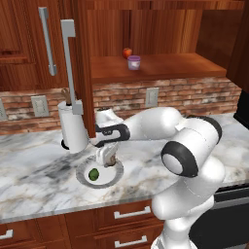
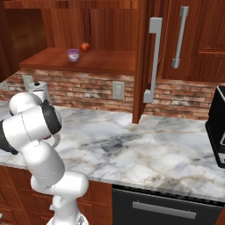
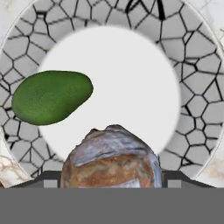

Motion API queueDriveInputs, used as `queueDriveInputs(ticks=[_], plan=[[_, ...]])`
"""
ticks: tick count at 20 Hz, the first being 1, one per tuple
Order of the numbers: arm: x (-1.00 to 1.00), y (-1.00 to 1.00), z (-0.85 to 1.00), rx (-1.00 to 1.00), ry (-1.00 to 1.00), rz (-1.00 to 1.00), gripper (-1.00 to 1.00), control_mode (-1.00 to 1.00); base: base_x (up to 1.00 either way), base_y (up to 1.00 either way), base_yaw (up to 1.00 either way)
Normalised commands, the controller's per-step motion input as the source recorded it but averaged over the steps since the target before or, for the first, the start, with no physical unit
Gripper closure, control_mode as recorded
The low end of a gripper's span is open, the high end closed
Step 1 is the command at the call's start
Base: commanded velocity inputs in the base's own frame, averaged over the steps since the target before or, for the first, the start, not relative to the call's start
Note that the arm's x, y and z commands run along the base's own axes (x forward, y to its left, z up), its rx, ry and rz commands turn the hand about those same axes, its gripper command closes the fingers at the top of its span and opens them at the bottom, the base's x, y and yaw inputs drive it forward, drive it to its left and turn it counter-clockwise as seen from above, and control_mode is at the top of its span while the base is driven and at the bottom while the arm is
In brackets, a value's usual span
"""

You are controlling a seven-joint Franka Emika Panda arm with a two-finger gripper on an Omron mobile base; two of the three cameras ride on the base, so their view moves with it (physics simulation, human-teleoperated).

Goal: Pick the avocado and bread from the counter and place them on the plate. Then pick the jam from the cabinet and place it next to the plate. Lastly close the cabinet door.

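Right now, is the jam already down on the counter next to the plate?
No, the jam stands on the cabinet shelf beside a red fruit, well above the plate.

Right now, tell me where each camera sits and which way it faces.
Left base view: behind the arm's left, looking down at the round white speckled-rim plate on the marble counter; arm and gripper show.
Right base view: behind the arm's right, facing the open reddish-brown cabinet door; white arm links at lower left.
Hand view: on the hand, looking down at the plate; gripper holds the brown bread beside the green avocado.
Shared: both base views show the lilac jam jar.
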Motion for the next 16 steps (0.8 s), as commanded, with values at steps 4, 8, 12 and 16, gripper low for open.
queueDriveInputs(ticks=[4, 8, 12, 16], plan=[[0.00, 0.00, -0.49, -0.06, -0.02, 0.00, 1.00, -1.00, 0.00, 0.00, 0.00], [0.00, 0.00, -0.31, -0.01, -0.02, 0.00, 1.00, -1.00, 0.00, 0.00, 0.00], [0.00, 0.00, -0.10, 0.00, -0.01, 0.00, 1.00, -1.00, 0.00, 0.00, 0.00], [0.00, 0.00, -0.08, 0.00, 0.00, 0.00, 1.00, -1.00, 0.00, 0.00, 0.00]])
